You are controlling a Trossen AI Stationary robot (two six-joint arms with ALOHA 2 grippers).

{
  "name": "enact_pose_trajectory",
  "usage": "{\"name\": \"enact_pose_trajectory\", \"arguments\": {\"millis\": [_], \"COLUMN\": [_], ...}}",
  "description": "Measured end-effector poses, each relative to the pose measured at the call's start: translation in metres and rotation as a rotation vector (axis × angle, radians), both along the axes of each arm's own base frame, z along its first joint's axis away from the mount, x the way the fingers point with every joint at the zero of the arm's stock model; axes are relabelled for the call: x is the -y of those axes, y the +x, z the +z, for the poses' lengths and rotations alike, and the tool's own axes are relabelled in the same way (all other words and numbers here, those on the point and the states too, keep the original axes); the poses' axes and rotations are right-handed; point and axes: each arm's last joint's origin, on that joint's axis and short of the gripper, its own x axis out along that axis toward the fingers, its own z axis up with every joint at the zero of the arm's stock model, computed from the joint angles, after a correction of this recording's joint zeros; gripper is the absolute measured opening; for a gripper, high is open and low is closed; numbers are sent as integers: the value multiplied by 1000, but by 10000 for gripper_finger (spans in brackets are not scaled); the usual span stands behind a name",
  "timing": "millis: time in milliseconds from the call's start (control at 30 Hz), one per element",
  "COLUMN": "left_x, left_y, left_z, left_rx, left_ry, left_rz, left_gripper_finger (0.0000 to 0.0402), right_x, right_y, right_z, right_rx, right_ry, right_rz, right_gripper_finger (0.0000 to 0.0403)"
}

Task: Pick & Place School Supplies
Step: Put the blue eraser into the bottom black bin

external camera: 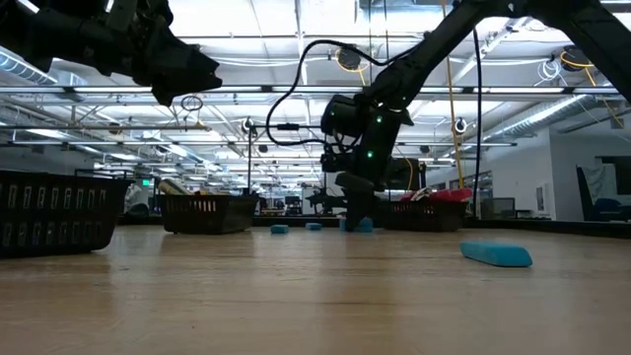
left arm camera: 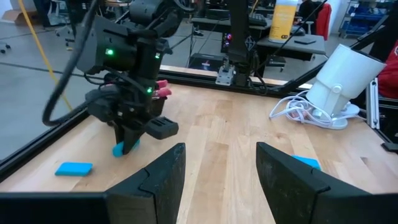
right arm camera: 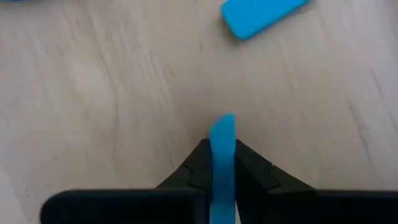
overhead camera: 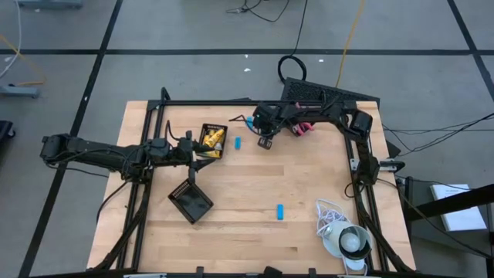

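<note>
As its fingers pinch a blue piece (right arm camera: 222, 163) edge-on just above the worktop (overhead camera: 309, 177), the right tool (overhead camera: 266, 142) hangs near the far edge. A second blue piece (overhead camera: 238, 143) lies just beside it, a third (overhead camera: 280, 211) well apart toward the near side. The left tool (left arm camera: 221, 180) hovers with fingers spread and empty beside a black tray (overhead camera: 211, 141) holding yellow tubes (overhead camera: 213, 139).

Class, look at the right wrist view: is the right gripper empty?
No. The right gripper has its jaws shut on a blue piece, which stands on edge between them above the wooden table.
</note>
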Motion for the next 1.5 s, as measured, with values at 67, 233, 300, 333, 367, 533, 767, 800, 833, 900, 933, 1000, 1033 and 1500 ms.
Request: {"name": "enact_pose_trajectory", "arguments": {"millis": [67, 233, 300, 333, 367, 533, 767, 800, 833, 900, 933, 1000, 1033, 1500], "left_x": [0, -1, -1, -1, -1, -1, -2, -3, -3, -3, -3, -3, -3, 7], "left_y": [0, 0, 0, 0, -1, -9, -40, -46, -52, -61, -65, -71, -73, -61], "left_z": [0, -2, -1, -1, -1, 4, 19, 20, 22, 23, 24, 25, 25, 6], "left_rx": [-3, -21, -21, -21, -20, -9, 42, 47, 53, 66, 77, 90, 88, -92], "left_ry": [4, 34, 36, 36, 37, 59, 103, 109, 111, 100, 93, 81, 76, -115], "left_rz": [10, 18, 18, 18, 17, 15, 71, 93, 111, 122, 121, 115, 115, -91], "left_gripper_finger": [200, 200, 200, 200, 200, 200, 200, 200, 200, 200, 200, 200, 200, 200], "right_x": [-9, -50, -67, -75, -83, -127, -169, -172, -175, -181, -183, -187, -188, -195], "right_y": [2, 18, 22, 25, 28, 43, 60, 61, 63, 66, 67, 74, 78, 101], "right_z": [6, 30, 45, 51, 55, 67, 83, 85, 88, 94, 97, 96, 94, 78], "right_rx": [9, 113, 162, 195, 221, 376, 594, 621, 654, 728, 760, 819, 833, 829], "right_ry": [8, 3, -17, -25, -30, 70, 96, 113, 134, 163, 167, 174, 195, 198], "right_rz": [22, 134, 172, 189, 206, 333, 444, 454, 465, 494, 504, 521, 531, 561], "right_gripper_finger": [26, 26, 26, 26, 26, 26, 26, 26, 26, 26, 26, 26, 26, 26]}}
